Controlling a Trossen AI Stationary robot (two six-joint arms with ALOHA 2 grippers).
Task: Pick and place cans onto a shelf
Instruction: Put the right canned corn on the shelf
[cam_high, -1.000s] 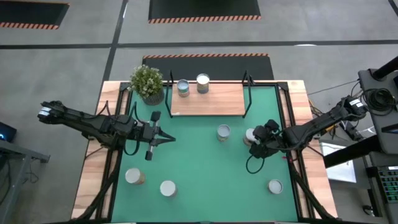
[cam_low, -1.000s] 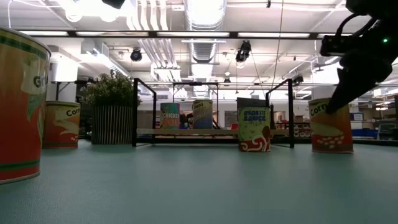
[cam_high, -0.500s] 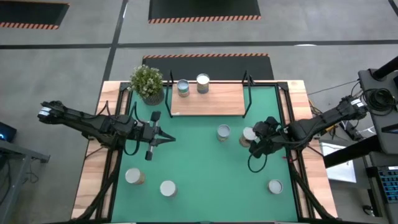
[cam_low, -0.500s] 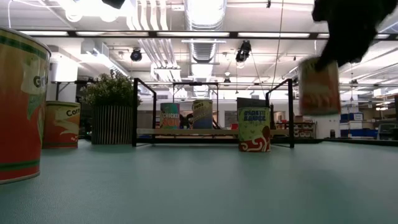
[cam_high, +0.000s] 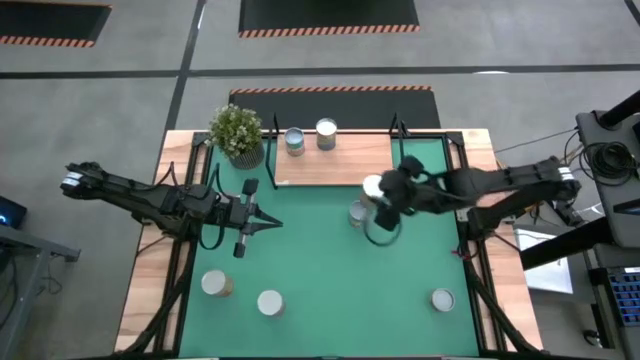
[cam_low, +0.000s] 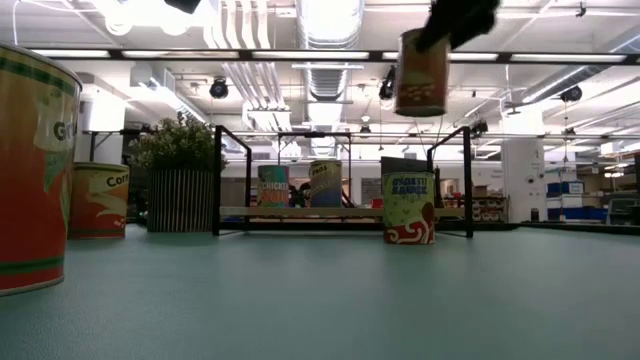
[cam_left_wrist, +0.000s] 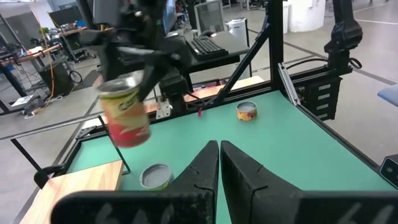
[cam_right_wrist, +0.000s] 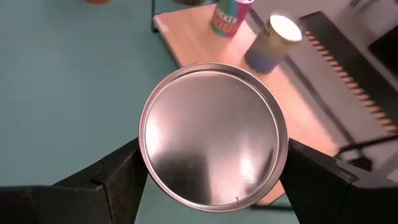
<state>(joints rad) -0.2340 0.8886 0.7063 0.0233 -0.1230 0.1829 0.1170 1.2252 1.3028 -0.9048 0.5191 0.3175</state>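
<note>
My right gripper is shut on a can with a yellow-and-red label, held high above the green mat near the wooden shelf's front right corner. The can also shows in the left wrist view, and its silver top shows in the right wrist view. Two cans stand on the shelf's far left part. A green-labelled can stands on the mat just below the held one. My left gripper waits shut and empty over the mat's left side. My right gripper pinches the can's side wall between its two fingers, one on each opposite side just under the top rim. The fingers come from the upper right, slanting down. The can hangs nearly upright, lifted well clear of the mat.
A potted plant stands left of the shelf. Two cans stand at the mat's near left and one at its near right. Black frame posts rise at the shelf's ends. The shelf's right half is bare.
My right gripper has lifted the can off the mat's right side and carried it up, toward the table's left and far edges, to the shelf's front right corner. The can stays nearly upright in the hold.
</note>
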